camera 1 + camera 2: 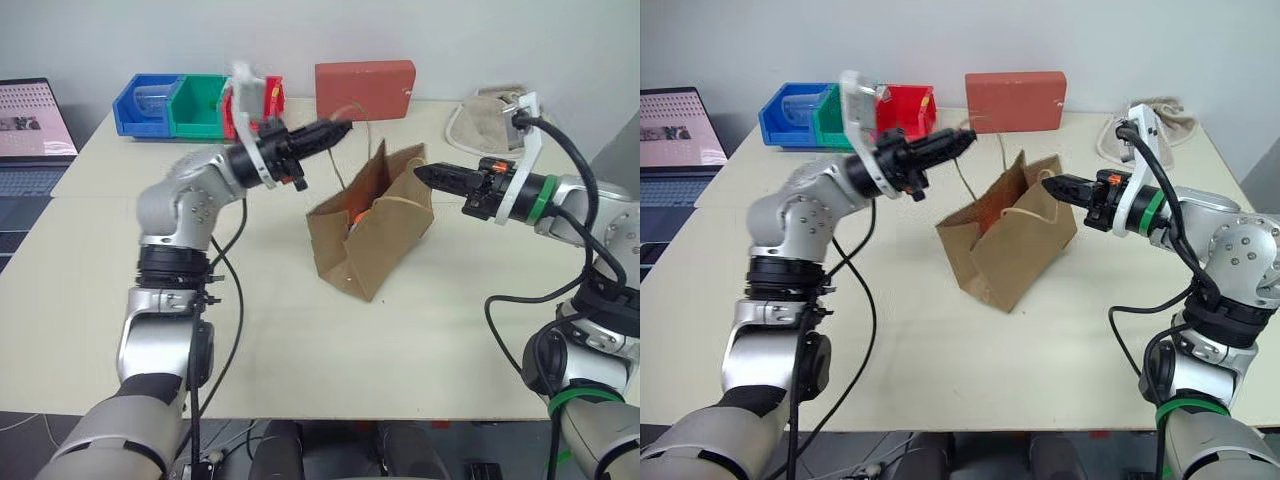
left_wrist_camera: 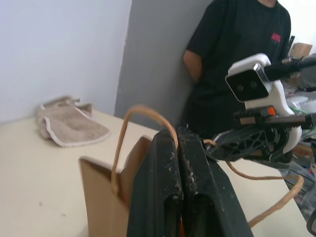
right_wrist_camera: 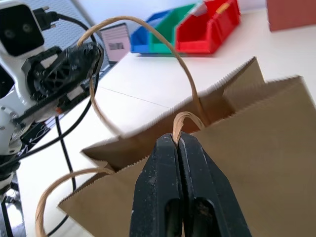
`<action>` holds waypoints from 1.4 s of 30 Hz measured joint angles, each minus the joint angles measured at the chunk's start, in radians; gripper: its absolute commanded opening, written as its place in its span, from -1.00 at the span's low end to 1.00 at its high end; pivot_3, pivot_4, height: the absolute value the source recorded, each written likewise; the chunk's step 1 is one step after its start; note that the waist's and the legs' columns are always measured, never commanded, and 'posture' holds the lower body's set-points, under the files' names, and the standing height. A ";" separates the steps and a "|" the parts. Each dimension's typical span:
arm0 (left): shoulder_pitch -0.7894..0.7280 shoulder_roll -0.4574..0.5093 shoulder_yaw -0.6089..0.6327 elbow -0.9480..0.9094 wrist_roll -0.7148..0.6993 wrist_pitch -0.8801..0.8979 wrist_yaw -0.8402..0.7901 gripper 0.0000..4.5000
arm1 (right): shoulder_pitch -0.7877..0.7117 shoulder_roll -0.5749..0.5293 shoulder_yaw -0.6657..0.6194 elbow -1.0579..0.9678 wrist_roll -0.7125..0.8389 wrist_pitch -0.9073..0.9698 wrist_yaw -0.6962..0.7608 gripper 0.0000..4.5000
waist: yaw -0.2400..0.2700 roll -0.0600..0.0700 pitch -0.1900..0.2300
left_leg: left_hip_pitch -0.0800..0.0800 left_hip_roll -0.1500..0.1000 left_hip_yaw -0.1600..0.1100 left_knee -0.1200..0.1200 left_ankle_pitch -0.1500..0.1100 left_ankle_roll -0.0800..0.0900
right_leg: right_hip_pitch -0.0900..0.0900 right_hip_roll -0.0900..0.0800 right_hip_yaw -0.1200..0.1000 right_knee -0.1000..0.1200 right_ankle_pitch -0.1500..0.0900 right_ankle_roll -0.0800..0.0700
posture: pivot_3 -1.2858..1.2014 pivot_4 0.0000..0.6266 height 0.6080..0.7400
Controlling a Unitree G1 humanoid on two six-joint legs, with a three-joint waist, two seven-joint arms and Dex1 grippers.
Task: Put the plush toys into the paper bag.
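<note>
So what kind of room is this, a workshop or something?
Probably a lab or office workspace: a plain table with coloured parts bins along a bare wall, and a laptop open beside it.

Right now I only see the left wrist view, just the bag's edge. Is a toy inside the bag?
Observer: Yes. From the head camera, an orange toy, likely the carrot, peeks out inside the open paper bag.
Operator: Is the other gripper holding anything?
Observer: The right wrist view shows the right gripper shut on a loop handle of the bag.
</note>
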 measured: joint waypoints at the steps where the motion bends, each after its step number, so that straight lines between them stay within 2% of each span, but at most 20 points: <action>1: -0.001 0.000 -0.003 0.007 0.004 -0.001 -0.001 -1.00 | 0.000 0.007 0.001 0.011 -0.007 -0.002 -0.014 -0.99 | -0.001 0.000 0.000 | 0.000 0.000 0.000 0.000 0.000 0.000 | 0.000 0.000 0.000 0.000 0.000 0.000 | 0.03 -0.52 1.00; 2: -0.001 0.000 -0.005 0.010 0.009 0.000 -0.001 -1.00 | 0.000 0.013 0.001 0.021 -0.012 -0.005 -0.029 -0.99 | -0.002 0.000 0.000 | -0.001 0.000 0.000 0.000 0.000 0.000 | -0.001 0.000 0.000 0.000 0.000 0.000 | 0.03 -0.52 1.00; 4: 0.000 0.000 -0.008 0.010 0.017 0.005 -0.007 -0.81 | 0.000 0.017 0.001 0.029 -0.017 -0.018 -0.051 -0.72 | -0.002 0.000 0.000 | -0.002 0.000 -0.001 0.000 0.000 0.000 | -0.001 0.000 0.000 0.000 0.000 0.000 | 0.03 -0.52 1.00; 6: 0.000 0.000 -0.007 0.001 0.015 0.018 -0.008 -0.58 | 0.000 0.008 0.003 0.028 -0.016 -0.027 -0.055 -0.43 | -0.002 0.000 0.000 | -0.002 0.000 -0.001 0.000 0.000 0.000 | -0.001 0.000 -0.001 -0.001 0.000 0.000 | 0.03 -0.52 1.00; 9: 0.008 0.002 0.001 -0.050 -0.006 0.051 -0.011 -0.15 | 0.000 -0.020 0.013 0.024 -0.011 -0.037 -0.049 0.08 | -0.002 0.001 0.000 | -0.002 0.000 -0.001 0.000 0.000 0.000 | -0.001 0.000 -0.001 -0.001 0.000 0.000 | 0.03 -0.52 1.00; 13: 0.093 0.060 0.001 -0.206 -0.030 0.116 -0.018 0.43 | 0.009 -0.175 0.061 -0.060 0.027 -0.056 0.029 0.74 | -0.003 0.003 0.002 | -0.002 0.000 -0.001 -0.001 0.000 0.000 | -0.001 0.000 -0.001 -0.002 0.000 0.000 | 0.03 -0.52 1.00; 15: 0.142 0.111 0.003 -0.274 -0.034 0.141 -0.018 0.69 | 0.035 -0.259 0.076 -0.103 0.058 -0.082 0.096 1.00 | -0.002 0.003 0.002 | -0.002 0.000 -0.001 -0.001 0.000 0.000 | -0.001 0.000 -0.001 -0.002 0.000 0.000 | 0.03 -0.52 1.00; 17: 0.197 0.168 0.011 -0.345 -0.043 0.166 -0.021 0.97 | 0.097 -0.369 0.101 -0.161 0.074 -0.134 0.187 1.00 | -0.002 0.003 0.002 | -0.002 0.000 -0.001 -0.001 0.000 0.000 | 0.000 0.000 -0.001 -0.003 0.000 0.000 | 0.03 -0.52 1.00; 23: 0.293 0.257 0.036 -0.476 -0.061 0.195 -0.014 0.97 | 0.260 -0.548 0.117 -0.207 0.074 -0.306 0.351 1.00 | 0.007 0.003 0.002 | -0.002 0.000 0.000 0.001 0.000 0.000 | 0.002 -0.001 0.000 -0.005 0.000 0.000 | 0.03 -0.52 1.00; 27: 0.443 0.275 0.041 -0.575 -0.063 0.203 0.010 0.97 | 0.402 -0.671 0.090 -0.169 0.014 -0.426 0.431 1.00 | 0.009 0.003 0.002 | -0.002 0.000 0.001 0.001 0.000 0.000 | 0.002 -0.001 0.000 -0.008 0.000 0.000 | 0.03 -0.52 1.00; 30: 0.478 0.247 0.008 -0.603 -0.050 0.196 0.047 0.97 | 0.405 -0.672 0.040 -0.145 0.024 -0.450 0.432 1.00 | 0.011 0.003 0.002 | -0.002 0.000 0.000 0.001 0.000 0.000 | 0.002 -0.001 0.000 -0.007 0.000 0.000 | 0.03 -0.52 1.00; 35: 0.490 0.195 -0.012 -0.617 -0.029 0.162 0.106 0.97 | 0.372 -0.615 -0.082 -0.163 0.203 -0.370 0.398 1.00 | 0.010 0.003 0.002 | -0.002 0.000 0.000 0.002 0.000 0.000 | 0.003 -0.001 0.000 -0.007 0.000 0.000 | 0.03 -0.52 1.00; 42: 0.530 0.187 -0.019 -0.655 -0.045 0.162 0.122 0.97 | 0.514 -0.666 -0.061 -0.263 0.216 -0.390 0.409 1.00 | 0.016 0.003 0.002 | -0.002 0.000 0.001 0.001 0.000 0.000 | 0.003 -0.001 0.000 -0.007 0.000 0.000 | 0.03 -0.52 1.00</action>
